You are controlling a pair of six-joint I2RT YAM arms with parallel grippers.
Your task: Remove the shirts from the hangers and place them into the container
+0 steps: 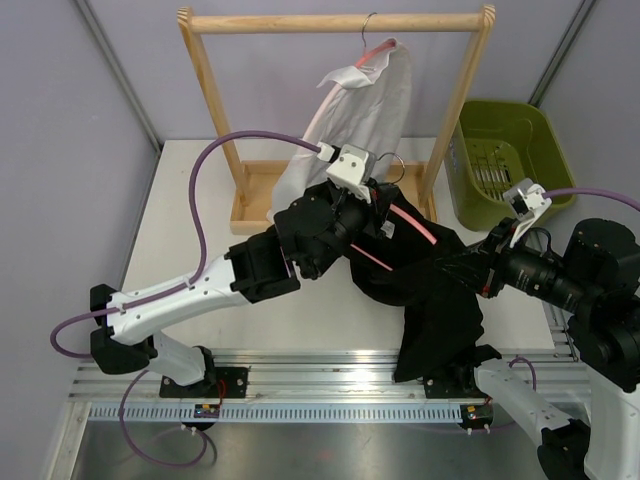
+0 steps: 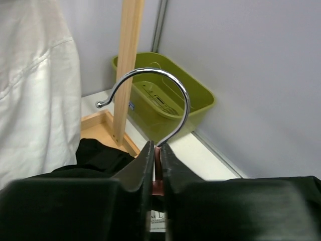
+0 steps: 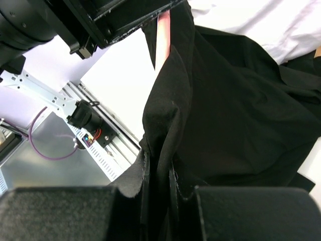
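2 robot arms met over a black shirt (image 1: 430, 300) at the middle of a white table (image 1: 190, 240). The left gripper (image 2: 156, 148) was pressed together on the pink neck of 1 hanger (image 1: 412, 222), just below its silver hook (image 2: 150, 71), which curved free in the air above the fingers. That hanger's pink bar ran down and to the right into the black shirt. The shirt hung from it in dark folds above the table, its lower part showing in front of the near edge and the aluminium rail (image 1: 300, 365). The right gripper (image 3: 158, 168), reaching in from the right, pinched a fold of the same black fabric (its wrist view showed cloth bunched in the narrow gap between the fingers). Behind them a white shirt (image 1: 365, 110) hung on a 2nd pink hanger (image 1: 378, 50), hooked over the top bar of a wooden rack (image 1: 330, 22); its lower hem fell behind the left arm's wrist. An olive-green container (image 1: 478, 210) stood at the far right of the table, just beside the rack's right post and apart from both shirts, its slotted bottom showing. A purple cable (image 1: 205, 170) looped above the left arm.
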